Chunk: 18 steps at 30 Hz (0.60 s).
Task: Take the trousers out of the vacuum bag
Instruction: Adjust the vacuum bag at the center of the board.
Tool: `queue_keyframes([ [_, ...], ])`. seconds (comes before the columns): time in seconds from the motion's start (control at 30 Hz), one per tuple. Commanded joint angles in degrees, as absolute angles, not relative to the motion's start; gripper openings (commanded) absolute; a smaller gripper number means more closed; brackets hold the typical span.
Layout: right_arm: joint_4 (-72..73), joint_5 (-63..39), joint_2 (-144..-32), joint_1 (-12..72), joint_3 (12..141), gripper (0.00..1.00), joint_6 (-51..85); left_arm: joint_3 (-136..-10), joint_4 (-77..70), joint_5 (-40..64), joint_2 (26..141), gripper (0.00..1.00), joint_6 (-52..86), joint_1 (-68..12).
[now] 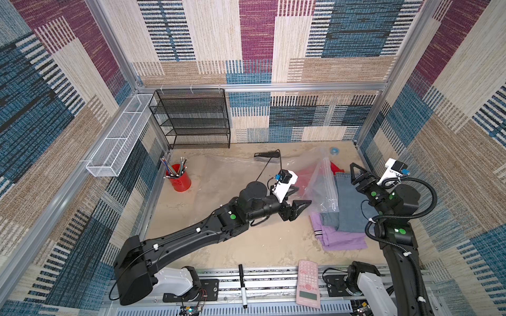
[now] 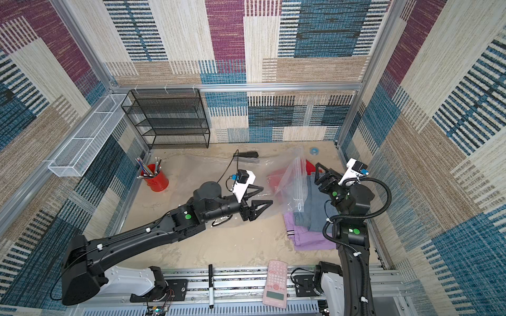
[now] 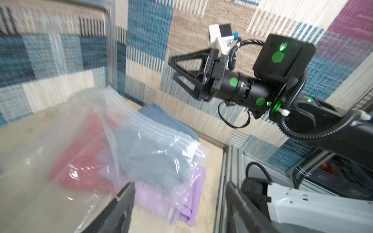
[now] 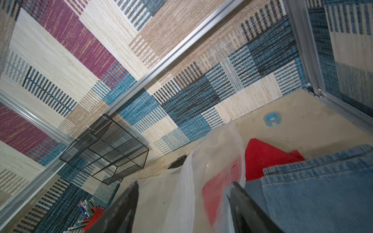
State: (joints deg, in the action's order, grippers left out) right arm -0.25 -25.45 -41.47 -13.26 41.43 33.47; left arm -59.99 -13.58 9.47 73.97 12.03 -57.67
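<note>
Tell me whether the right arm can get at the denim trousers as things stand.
Probably yes. The right gripper hangs open above the denim trousers, bare on that side; the vacuum bag covers only their other edge.

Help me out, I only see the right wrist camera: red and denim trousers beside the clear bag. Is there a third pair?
Observer: Yes, lilac trousers lie under the denim trousers, on the side nearest the robot's base.
Operator: Where's the left hand?
Observer: The left hand is open beside the vacuum bag, holding nothing.
Operator: Is my right hand gripping plastic?
Observer: No. The left wrist view shows the right hand open in the air, clear of the bag.
</note>
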Motion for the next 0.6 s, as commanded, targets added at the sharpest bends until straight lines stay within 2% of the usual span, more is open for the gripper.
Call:
queue_keyframes([
  [0.0, 1.37, -33.36, -43.57, -12.99, 45.12, 0.72, 32.15, -59.41, -10.16, 0.97, 71.41, 0.62, 10.23, -56.16],
  [0.07, 1.36, -34.87, -45.99, -10.47, 48.94, 0.72, 31.58, -58.36, -8.00, -3.01, 70.67, 0.54, 11.40, -53.49],
  [0.17, -1.17, -28.98, -51.42, 1.33, 56.65, 0.72, 27.41, -56.27, -4.51, -6.49, 71.35, 0.35, 16.70, -47.92],
  [0.3, 0.74, -27.90, -60.65, 12.82, 62.99, 0.72, 27.35, -49.45, -4.97, -11.12, 72.26, 0.00, 23.93, -40.39],
  [0.4, 2.54, -27.92, -67.81, 17.86, 63.59, 0.73, 28.62, -46.20, -4.76, -10.02, 74.64, 0.00, 29.82, -35.37],
  [0.47, 8.87, -29.82, -70.53, 18.10, 58.63, 0.73, 33.26, -44.40, -5.49, -9.74, 77.02, 0.00, 31.17, -33.88],
  [0.57, 11.31, -26.98, -72.83, 17.57, 51.23, 0.73, 34.88, -42.53, -3.35, -12.87, 80.01, 0.00, 34.02, -33.51],
])
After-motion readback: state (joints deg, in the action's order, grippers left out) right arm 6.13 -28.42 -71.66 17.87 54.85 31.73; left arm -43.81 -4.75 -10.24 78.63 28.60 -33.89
